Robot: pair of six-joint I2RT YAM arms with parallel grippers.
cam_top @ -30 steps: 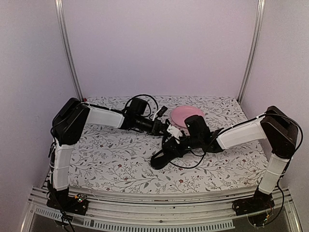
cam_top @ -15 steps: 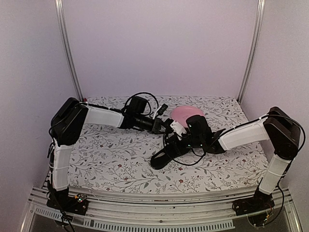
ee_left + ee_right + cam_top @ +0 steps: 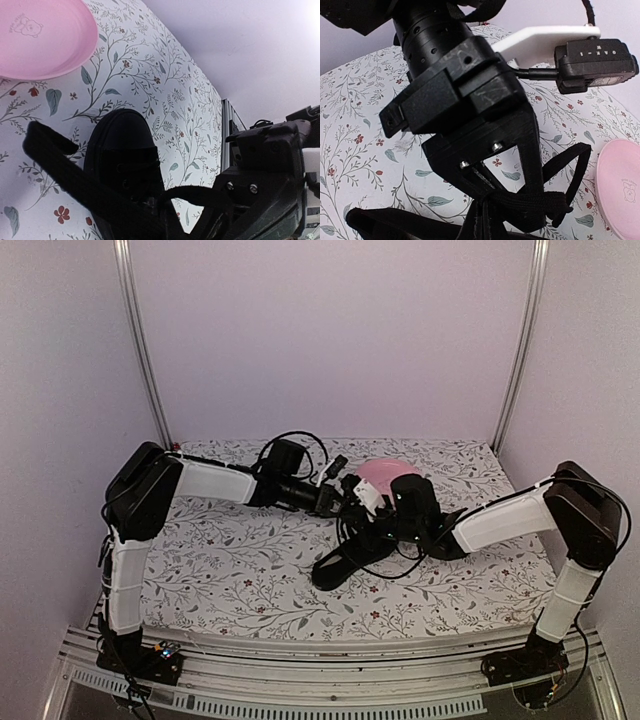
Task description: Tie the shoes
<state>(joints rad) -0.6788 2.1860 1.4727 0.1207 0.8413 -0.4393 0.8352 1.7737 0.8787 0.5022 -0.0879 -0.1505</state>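
- Clearly, both grippers are clamped shut close together, and the shoe [image 3: 122, 145] lies on the floral table [image 3: 165, 75] just below their fingertips. The left gripper [image 3: 487, 202] pinches the laces [image 3: 555, 201], and the right gripper [image 3: 222, 200] seems to hold a strand too.
- A thin lace can slip from the closed jaws if either arm pulls hard, which would lose the loop.
- An upward pull can drag or lift the shoe, since nothing pins it.
- With the fingers this near each other, they may collide or snag.
- The pink plate [image 3: 40, 35], just beyond the left fingertips, could get knocked.
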